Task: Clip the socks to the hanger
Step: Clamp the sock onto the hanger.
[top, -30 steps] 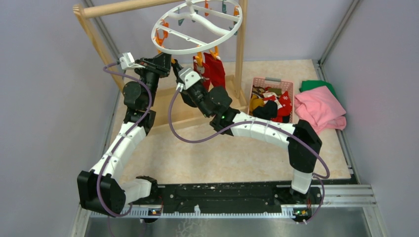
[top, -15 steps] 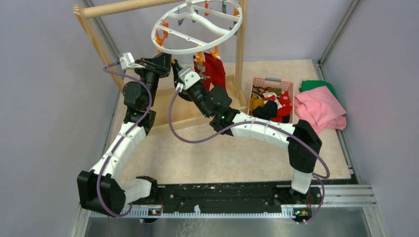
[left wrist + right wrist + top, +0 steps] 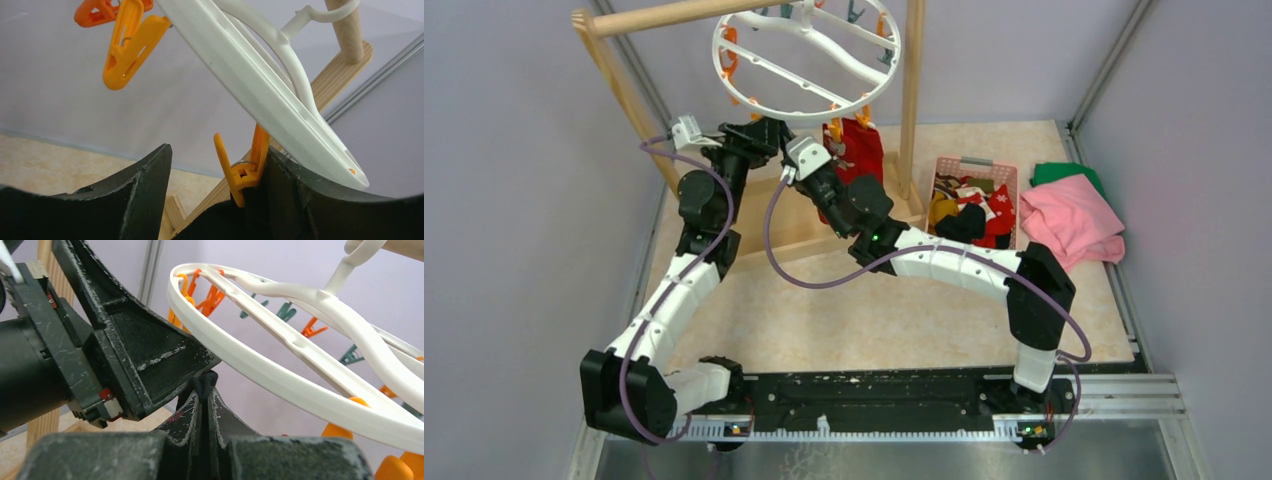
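The left pincer [image 3: 218, 150] is spread wide about an orange clip [image 3: 244, 175] of the hanger [image 3: 240, 75]; the right pincer [image 3: 204, 390] is pressed shut

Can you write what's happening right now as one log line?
left gripper: open around orange clip | right gripper: shut, below hanger | red sock: hanging from hanger
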Action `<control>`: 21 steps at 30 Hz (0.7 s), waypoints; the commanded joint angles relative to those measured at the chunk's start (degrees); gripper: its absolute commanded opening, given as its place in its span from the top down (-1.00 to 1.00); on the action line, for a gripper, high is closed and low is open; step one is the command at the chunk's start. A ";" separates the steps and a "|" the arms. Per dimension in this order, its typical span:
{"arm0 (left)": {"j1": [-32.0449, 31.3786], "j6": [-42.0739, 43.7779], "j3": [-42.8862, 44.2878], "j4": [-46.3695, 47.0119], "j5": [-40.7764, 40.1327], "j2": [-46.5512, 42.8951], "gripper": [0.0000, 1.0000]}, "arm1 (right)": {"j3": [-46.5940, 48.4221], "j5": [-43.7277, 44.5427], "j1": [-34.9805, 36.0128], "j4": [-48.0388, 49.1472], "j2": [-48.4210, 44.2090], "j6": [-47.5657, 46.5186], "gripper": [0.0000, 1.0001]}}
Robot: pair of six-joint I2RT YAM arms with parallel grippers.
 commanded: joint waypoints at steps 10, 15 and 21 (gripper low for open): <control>-0.34 4.71 -8.86 0.74 2.30 -11.82 -0.76 | -3.07 0.46 -0.62 3.98 -2.74 2.14 0.45; -0.28 9.86 -14.25 1.15 6.15 -17.74 -0.89 | -8.65 -1.98 -2.22 2.82 -6.92 5.79 0.20; -0.28 14.79 -20.38 2.01 9.93 -23.02 -0.95 | -18.28 -8.81 -5.37 1.88 -14.70 12.50 -0.25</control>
